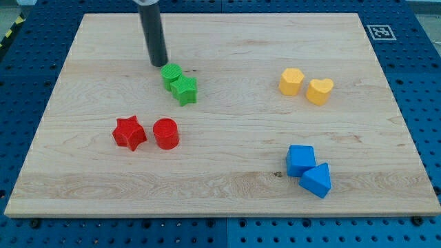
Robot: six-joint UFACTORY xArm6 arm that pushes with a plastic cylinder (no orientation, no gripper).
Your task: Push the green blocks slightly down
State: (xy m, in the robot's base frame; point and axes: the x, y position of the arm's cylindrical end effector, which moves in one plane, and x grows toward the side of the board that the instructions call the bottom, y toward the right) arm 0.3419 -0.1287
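Item 1, my tip (pixel 160 63): lower end of the dark rod, resting on the board just above and to the view's left of the green pair. It has no jaws and holds nothing; whether it touches the nearest green block I cannot tell, as the gap is too fine to read.

Item 2, green cylinder (pixel 171 74): short ribbed round block, bright green, upper-left area of the wooden board (pixel 227 189). Touching item 3.

Item 3, green star (pixel 185 90): stubby-pointed block, same green, just below and to the view's right of the cylinder.

Handling, by my judgement: both look like small, light, rigid plastic pieces that should slide easily on smooth wood. There is nothing to grasp; contact belongs on the cylinder's upper face, pushing toward the view's bottom. An off-centre push would probably spin the round one or split the pair.

Other stock: red star (pixel 129 133) and red cylinder (pixel 166 133) below; two yellow blocks (pixel 306 86) at the view's right; two blue blocks (pixel 308 169) at lower right.
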